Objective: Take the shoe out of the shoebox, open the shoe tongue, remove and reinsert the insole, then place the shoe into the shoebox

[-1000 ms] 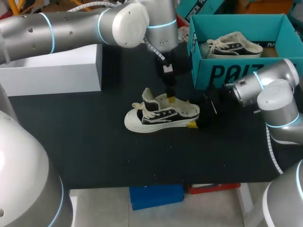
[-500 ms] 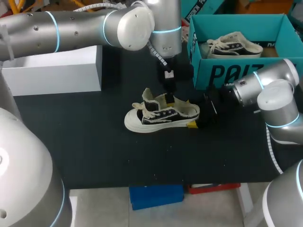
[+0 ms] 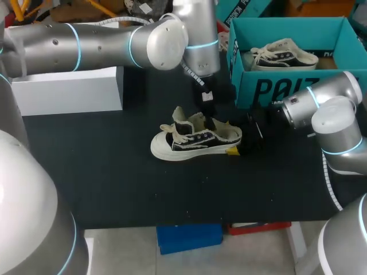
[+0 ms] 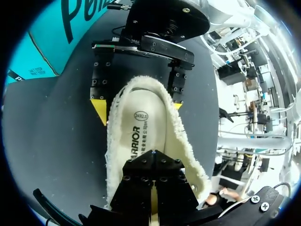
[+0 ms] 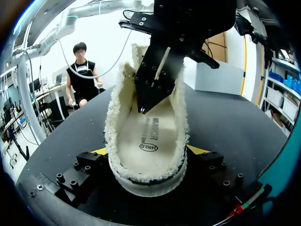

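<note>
shoe point(image 3: 195, 137) is sitting out of the shoebox point(image 3: 275, 89), on its sole on the table point(image 3: 114, 172), toe pointing to my left, heel toward the box. right gripper point(image 5: 149, 155) is clamping the heel, one yellow tip on each flank; I'd say it's bracing the shoe so it isn't sliding or tipping while the other arm is working inside. left gripper point(image 4: 153, 162) is hanging over the opening, fingers pressed together into one narrow point, nothing visibly pinched, tip just above the insole point(image 4: 146, 127). insole is lying flat inside. tongue point(image 3: 179, 117) is standing up, exposing the opening. second shoe point(image 3: 284, 54) is lying in the box. judging we're at the insole step; can't tell whether pre-removal or post-reinsert
</note>
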Controlling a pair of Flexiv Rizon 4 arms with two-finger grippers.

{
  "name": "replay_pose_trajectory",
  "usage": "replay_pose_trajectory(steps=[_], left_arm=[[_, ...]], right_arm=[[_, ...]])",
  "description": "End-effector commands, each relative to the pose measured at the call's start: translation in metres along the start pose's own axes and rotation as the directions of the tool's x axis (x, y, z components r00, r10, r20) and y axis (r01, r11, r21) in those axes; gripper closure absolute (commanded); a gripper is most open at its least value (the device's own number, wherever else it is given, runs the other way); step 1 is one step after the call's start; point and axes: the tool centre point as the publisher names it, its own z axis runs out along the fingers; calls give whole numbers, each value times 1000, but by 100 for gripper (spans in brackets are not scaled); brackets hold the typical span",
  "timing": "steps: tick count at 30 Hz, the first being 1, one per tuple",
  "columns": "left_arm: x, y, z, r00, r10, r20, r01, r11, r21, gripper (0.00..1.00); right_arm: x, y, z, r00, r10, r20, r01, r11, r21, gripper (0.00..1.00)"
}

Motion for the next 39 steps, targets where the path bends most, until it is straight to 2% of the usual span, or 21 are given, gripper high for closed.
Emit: replay_pose_trajectory(steps=[1, 24, 34, 36, 37, 39], left_arm=[[4, 4, 8, 1000, 12, 23, -12, 1000, 2, 100], [6, 2, 39, 998, -2, 57, 1, 1000, 21, 100], [5, 2, 42, 1000, -12, 28, 11, 999, 45, 100], [6, 3, 41, 1000, -14, 27, 13, 999, 48, 75], [6, 3, 40, 1000, -14, 28, 13, 999, 49, 69], [6, 3, 38, 999, -12, 36, 10, 998, 56, 64]], right_arm=[[0, 0, 0, 1000, 2, -1, -2, 1000, 1, 100], [0, 0, 0, 1000, 2, -1, -2, 1000, 1, 100], [0, 0, 0, 1000, 2, -1, -2, 1000, 1, 100], [0, 0, 0, 1000, 2, -1, -2, 1000, 1, 100], [0, 0, 0, 1000, 2, -1, -2, 1000, 1, 100], [0, 0, 0, 1000, 2, -1, -2, 1000, 1, 100]])
